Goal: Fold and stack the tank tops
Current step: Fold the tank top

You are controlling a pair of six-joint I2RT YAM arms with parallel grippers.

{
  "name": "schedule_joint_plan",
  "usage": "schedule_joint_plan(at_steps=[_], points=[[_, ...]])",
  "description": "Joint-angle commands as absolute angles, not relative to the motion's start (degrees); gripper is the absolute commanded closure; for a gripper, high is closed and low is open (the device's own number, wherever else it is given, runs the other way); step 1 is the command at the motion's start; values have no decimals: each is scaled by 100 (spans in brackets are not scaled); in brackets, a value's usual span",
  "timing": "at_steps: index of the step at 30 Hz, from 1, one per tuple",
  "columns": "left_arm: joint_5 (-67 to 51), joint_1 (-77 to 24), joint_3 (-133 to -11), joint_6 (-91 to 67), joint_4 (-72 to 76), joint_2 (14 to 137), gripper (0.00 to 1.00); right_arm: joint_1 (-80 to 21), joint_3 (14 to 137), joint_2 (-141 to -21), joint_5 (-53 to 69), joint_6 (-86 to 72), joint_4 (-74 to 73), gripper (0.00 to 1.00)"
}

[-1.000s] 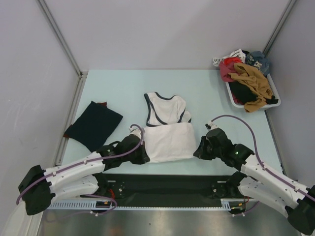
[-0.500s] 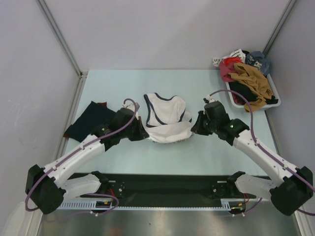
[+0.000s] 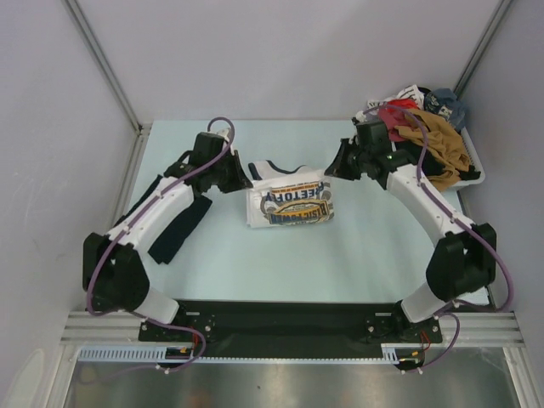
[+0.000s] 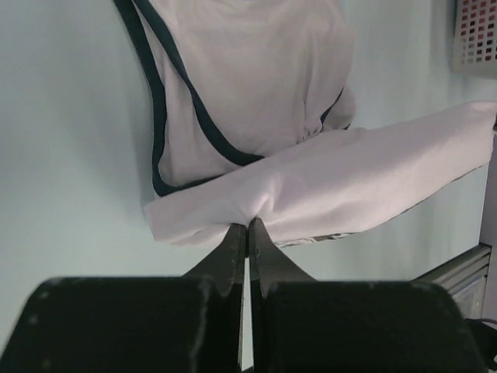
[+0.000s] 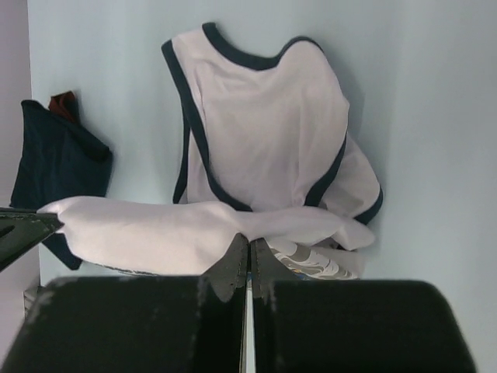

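Observation:
The white tank top lies mid-table, its lower half lifted over the upper half so the orange-yellow print faces up. My left gripper is shut on the left corner of that raised hem. My right gripper is shut on the right corner. Both hold the hem stretched above the navy-trimmed neckline. The dark navy tank top lies folded at the left, partly hidden under my left arm, and its maroon trim shows in the right wrist view.
A white basket heaped with red, tan, black and blue clothes stands at the far right corner, close behind my right arm. Grey walls enclose the table on the left, back and right.
Both grippers carried the white top's lower hem from the near edge to the far side, folding it over the upper half. The print now faces up.

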State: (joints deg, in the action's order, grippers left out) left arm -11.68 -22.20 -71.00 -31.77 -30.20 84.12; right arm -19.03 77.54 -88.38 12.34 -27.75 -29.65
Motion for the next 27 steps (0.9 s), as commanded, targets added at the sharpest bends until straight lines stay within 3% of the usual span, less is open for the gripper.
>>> schedule_joint_plan(at_steps=[1,19,24,27], points=[[-1502,-2013,-7654,-2997,-2830,8946,100,-1741,8462,-9324,1608,-2584,-2786,100],[-1661,-1319,-10317,-2971,-3268,11757,100,-1301,11337,-12172,1837,-2549,-3278,99],[-1679,-1275,-11240,-2971,-3480,12427,99,-1178,12013,-12787,2038,-2610,-3252,97],[-1688,-1239,-11601,-3032,-3437,12761,94,-1108,12094,-13069,2249,-2689,-2910,90]])
